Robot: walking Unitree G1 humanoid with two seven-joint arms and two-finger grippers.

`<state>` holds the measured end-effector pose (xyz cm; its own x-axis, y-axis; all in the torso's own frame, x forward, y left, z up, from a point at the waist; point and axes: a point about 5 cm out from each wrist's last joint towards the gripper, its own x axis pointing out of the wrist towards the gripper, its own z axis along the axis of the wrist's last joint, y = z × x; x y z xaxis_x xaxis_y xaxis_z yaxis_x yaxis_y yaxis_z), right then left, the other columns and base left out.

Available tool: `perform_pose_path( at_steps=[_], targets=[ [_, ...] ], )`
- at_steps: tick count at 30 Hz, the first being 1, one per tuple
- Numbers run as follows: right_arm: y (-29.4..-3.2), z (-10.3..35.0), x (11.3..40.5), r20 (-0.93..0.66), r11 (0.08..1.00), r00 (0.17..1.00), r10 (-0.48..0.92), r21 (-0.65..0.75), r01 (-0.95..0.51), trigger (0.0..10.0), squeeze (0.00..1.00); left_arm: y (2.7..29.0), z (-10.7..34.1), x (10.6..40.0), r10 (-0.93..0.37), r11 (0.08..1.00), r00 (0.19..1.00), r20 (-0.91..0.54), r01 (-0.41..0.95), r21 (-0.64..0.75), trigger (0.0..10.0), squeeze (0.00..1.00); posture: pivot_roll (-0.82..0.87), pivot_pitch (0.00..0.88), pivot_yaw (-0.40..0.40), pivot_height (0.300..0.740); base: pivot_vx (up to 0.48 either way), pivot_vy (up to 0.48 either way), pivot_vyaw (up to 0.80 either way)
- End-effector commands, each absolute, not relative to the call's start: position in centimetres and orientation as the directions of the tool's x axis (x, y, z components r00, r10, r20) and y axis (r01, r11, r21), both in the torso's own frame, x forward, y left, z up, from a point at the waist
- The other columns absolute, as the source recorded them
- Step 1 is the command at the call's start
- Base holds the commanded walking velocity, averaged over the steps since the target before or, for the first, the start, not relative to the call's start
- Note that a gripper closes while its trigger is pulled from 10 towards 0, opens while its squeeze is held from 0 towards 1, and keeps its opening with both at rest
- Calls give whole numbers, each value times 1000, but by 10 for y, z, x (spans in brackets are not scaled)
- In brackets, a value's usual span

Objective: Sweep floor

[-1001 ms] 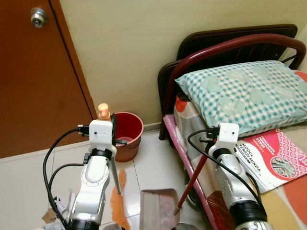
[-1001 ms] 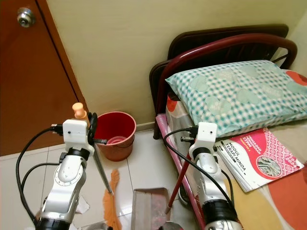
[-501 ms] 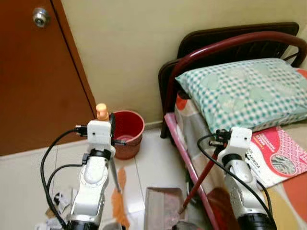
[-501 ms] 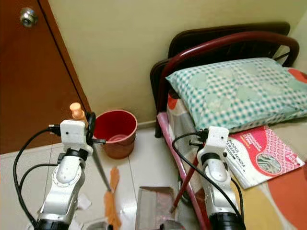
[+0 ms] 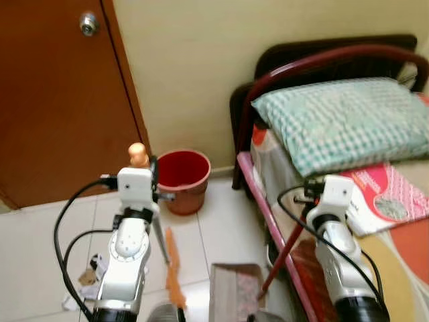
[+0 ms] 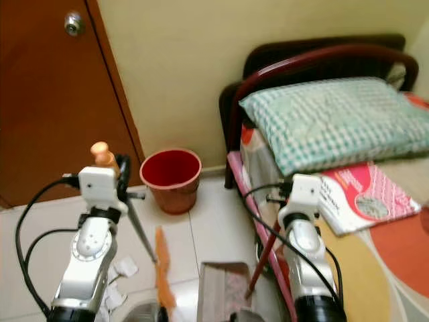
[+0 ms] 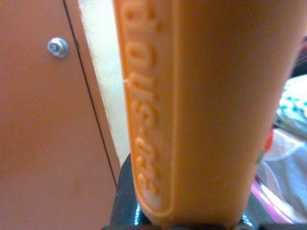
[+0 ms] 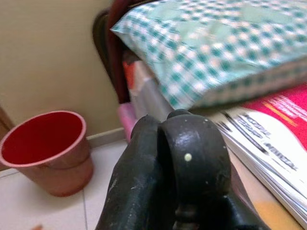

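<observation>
**Broom in your left gripper, dustpan handle in your right**

At the upper left of the head views you have the brown door (image 5: 60,100) with its round knob (image 5: 88,23). Below it, at the lower left, scraps of paper (image 5: 87,276) lie on the white tile floor (image 5: 40,235).

Your left gripper (image 5: 149,176) sits left of centre, clamped around the broom (image 5: 171,265). The orange handle tip (image 5: 138,155) sticks up above the wrist, the grey shaft slants down to the right, and the orange bristles rest on the tiles near the bottom edge. In the left wrist view the handle (image 7: 201,105) stands large and close, with raised lettering along it and the dark fingers (image 7: 125,196) gripping its lower end.

Just right of that gripper, against the yellow wall (image 5: 188,60), stands the red bucket (image 5: 184,180); the right wrist view shows it upright (image 8: 45,151).

At bottom centre the dustpan (image 5: 233,300) lies on the floor, its dark red handle (image 5: 281,251) rising up to the right to your right gripper (image 5: 310,203), which is closed on its top end. In the right wrist view the black fingers (image 8: 168,163) are wrapped together close to the lens.

On the right the bed (image 5: 402,248) with its curved maroon frame (image 5: 308,60) carries a green checked pillow (image 5: 348,114) and, below it, a pink book (image 5: 382,201) beside your right arm.
</observation>
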<state>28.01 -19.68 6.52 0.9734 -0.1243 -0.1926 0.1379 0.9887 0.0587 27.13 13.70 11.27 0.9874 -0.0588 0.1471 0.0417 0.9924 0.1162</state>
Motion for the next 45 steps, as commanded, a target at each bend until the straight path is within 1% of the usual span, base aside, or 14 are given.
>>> perform_pose_path(
  at_steps=[1, 6, 8, 11, 12, 14, 20, 24, 35, 45],
  targets=[
    [-194, 73, 284, -160, 989, 980, -117, 71, 130, 10000, 0, 143, 95, 268, -42, 990, 998, 54, 35, 134, 10000, 0, -17, 4, 0, 740, -277, 0, 0],
    [-194, 74, 284, -158, 989, 980, -119, 70, 132, 10000, 0, 143, 99, 270, -45, 989, 997, 68, 35, 146, 10000, 0, -22, 10, 5, 740, -105, 0, 0],
    [-194, 75, 284, -157, 989, 980, -119, 69, 131, 10000, 0, 144, 110, 272, -58, 976, 991, 124, 31, 214, 10000, 0, -23, 17, 6, 740, 0, 0, 0],
    [-194, 75, 284, -157, 989, 980, -119, 69, 131, 10000, 0, 144, 113, 272, -62, 973, 988, 138, 29, 228, 10000, 0, -23, 17, 6, 740, 0, 0, 0],
    [-194, 76, 285, -155, 989, 981, -117, 69, 129, 10000, 0, 144, 125, 275, -62, 968, 981, 184, 13, 251, 10000, 0, -20, 23, 6, 740, 0, 0, 0],
    [-193, 77, 286, -153, 989, 981, -115, 70, 127, 10000, 0, 144, 132, 276, -59, 964, 975, 215, 0, 266, 10000, 0, -20, 28, 6, 740, 0, 0, 0],
    [-191, 79, 290, -147, 990, 983, -108, 75, 120, 10000, 0, 144, 137, 276, -55, 964, 972, 229, -7, 264, 10000, 0, -20, 38, 2, 740, 0, 0, -169],
    [-191, 80, 290, -146, 991, 984, -103, 73, 115, 10000, 0, 144, 137, 275, -50, 965, 973, 227, -12, 264, 10000, 0, -20, 38, 2, 740, 0, 283, -456],
    [-188, 78, 290, -150, 992, 984, -93, 70, 105, 10000, 0, 138, 156, 278, -76, 958, 956, 284, -9, 287, 10000, 0, -14, 40, -2, 740, 0, 339, 0],
    [-187, 78, 292, -152, 993, 984, -88, 66, 99, 10000, 0, 134, 159, 278, -91, 954, 951, 295, -2, 301, 10000, 0, -9, 39, -7, 740, 0, 342, 0]
  ],
)
